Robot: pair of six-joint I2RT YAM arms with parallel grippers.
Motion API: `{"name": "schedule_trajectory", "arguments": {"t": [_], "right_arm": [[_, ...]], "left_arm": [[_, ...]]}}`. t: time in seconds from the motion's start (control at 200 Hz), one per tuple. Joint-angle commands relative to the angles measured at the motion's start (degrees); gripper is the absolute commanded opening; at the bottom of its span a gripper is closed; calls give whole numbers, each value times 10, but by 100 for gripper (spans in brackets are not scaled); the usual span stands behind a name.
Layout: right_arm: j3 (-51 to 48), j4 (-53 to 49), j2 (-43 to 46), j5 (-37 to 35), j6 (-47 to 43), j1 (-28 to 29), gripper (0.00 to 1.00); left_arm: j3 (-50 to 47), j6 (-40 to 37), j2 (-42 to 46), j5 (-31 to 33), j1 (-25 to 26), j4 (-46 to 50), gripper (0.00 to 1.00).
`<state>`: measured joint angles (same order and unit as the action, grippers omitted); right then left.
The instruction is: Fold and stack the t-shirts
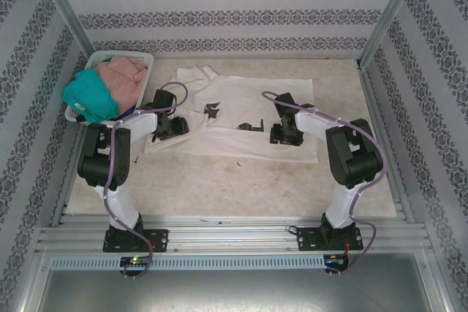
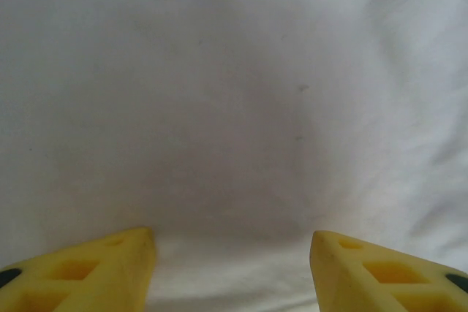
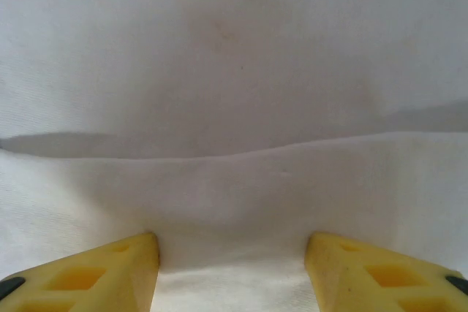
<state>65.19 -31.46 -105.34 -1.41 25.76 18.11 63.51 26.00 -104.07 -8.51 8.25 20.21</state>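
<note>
The cream t-shirt (image 1: 234, 107) lies partly folded across the middle of the table. My left gripper (image 1: 171, 126) is low over its left edge, and my right gripper (image 1: 284, 134) is low over its right part. In the left wrist view the left gripper (image 2: 232, 237) is open, its yellow fingers (image 2: 110, 264) wide apart over smooth cloth (image 2: 234, 107). The right gripper (image 3: 232, 239) is open too, right against the cloth (image 3: 234, 188), where a layered edge runs across above the fingertips. The teal shirt (image 1: 91, 96) and the pink shirt (image 1: 124, 74) are bundled at the back left.
A white plastic basket (image 1: 121, 55) at the back left holds the teal and pink shirts. Small dark marks (image 1: 212, 111) show on the cream shirt. Patterned walls and metal frame posts (image 1: 62, 1) surround the beige table (image 1: 219, 180), with bare tabletop in front of the shirt.
</note>
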Motion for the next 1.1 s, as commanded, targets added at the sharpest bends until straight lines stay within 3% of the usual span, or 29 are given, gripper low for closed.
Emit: {"name": "schedule_trajectory", "arguments": {"t": [0.0, 0.3, 0.535, 0.709, 0.864, 0.999, 1.029, 1.039, 1.049, 1.094], "right_arm": [[-29, 14, 29, -11, 24, -1, 58], [-112, -13, 86, 15, 25, -1, 59], [-198, -45, 170, 21, 51, 30, 60], [-252, -67, 232, 27, 73, 48, 60], [-219, -125, 271, -16, 56, 44, 60], [-143, -127, 301, -17, 12, -4, 60], [-121, -124, 299, -25, 4, -17, 60], [-113, -122, 297, -26, 1, -22, 61], [-106, -120, 296, -28, -2, -26, 61], [-76, -108, 284, -27, -14, -48, 61]], "left_arm": [[-30, 23, 5, 23, -4, -3, 60], [-120, 37, 51, 59, -5, 63, 64], [-202, 53, 153, 67, -4, 111, 66], [-253, 78, 242, 16, -2, 110, 66], [-223, 68, 303, 53, -2, 185, 70], [-140, 44, 299, 62, -1, 176, 76], [-113, 37, 282, 57, 0, 166, 84], [-104, 36, 276, 57, 1, 165, 95], [-91, 34, 268, 57, 1, 164, 99], [-40, 21, 229, 60, 4, 155, 100]]}}
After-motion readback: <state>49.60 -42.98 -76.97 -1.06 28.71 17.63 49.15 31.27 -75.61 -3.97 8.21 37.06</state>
